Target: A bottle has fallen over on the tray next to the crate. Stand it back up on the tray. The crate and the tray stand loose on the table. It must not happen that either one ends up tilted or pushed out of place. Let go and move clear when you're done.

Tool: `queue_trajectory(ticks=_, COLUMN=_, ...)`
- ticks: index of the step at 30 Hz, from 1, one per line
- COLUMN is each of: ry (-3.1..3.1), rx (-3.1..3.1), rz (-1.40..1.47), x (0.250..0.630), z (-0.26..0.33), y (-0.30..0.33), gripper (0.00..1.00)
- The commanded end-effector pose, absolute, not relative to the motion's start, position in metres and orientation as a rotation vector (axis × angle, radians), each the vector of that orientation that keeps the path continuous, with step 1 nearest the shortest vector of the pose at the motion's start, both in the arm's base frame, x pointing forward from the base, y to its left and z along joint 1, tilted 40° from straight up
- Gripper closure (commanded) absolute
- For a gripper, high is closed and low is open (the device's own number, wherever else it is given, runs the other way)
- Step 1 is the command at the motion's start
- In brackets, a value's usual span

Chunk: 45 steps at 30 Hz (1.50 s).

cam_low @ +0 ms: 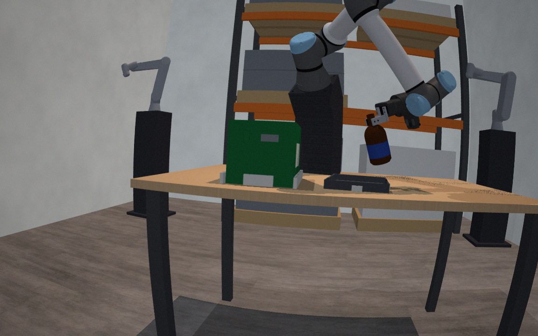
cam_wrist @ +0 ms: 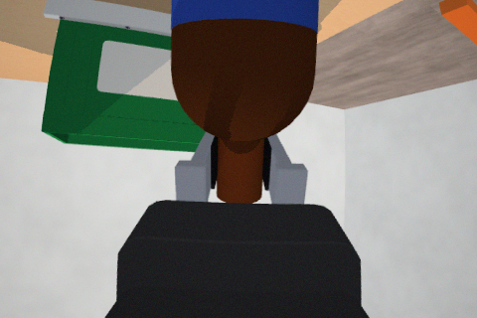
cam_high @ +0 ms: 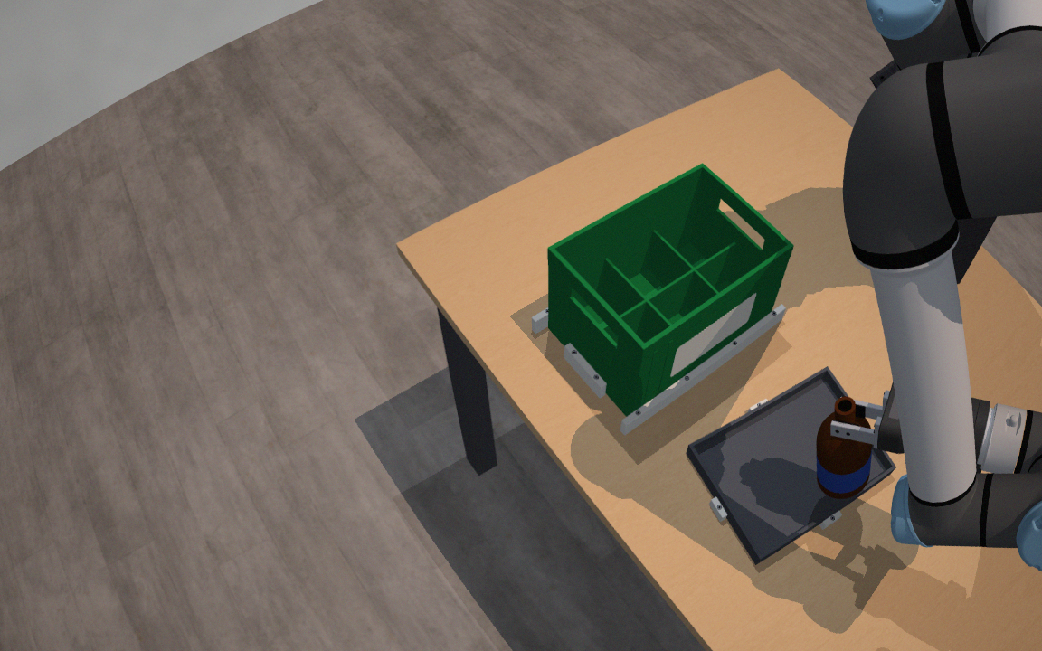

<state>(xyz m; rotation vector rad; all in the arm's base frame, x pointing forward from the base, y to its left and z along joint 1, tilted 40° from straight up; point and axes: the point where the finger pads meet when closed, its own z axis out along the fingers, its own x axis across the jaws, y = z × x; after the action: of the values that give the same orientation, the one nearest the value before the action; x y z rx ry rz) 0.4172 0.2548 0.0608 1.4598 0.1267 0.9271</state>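
Gripper [cam_low: 374, 121] clamped on bottle [cam_low: 377, 144] neck, bottle hanging slightly tilted, well above tray [cam_low: 356, 183], near its right edge. Risk: tilted touchdown, tips again or lands off tray.

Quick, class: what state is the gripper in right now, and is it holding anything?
Gripper: closed on the neck of the brown bottle, which hangs above the tray.
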Motion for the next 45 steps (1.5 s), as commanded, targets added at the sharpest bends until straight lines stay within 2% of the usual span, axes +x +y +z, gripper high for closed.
queue_trajectory(ticks=1, ry=0.123, rx=1.459, rz=0.927, x=0.418, z=0.062, y=0.255, gripper=1.0)
queue_trajectory(ticks=45, ry=0.125, rx=1.459, rz=0.925, x=0.416, z=0.065, y=0.23, gripper=1.0)
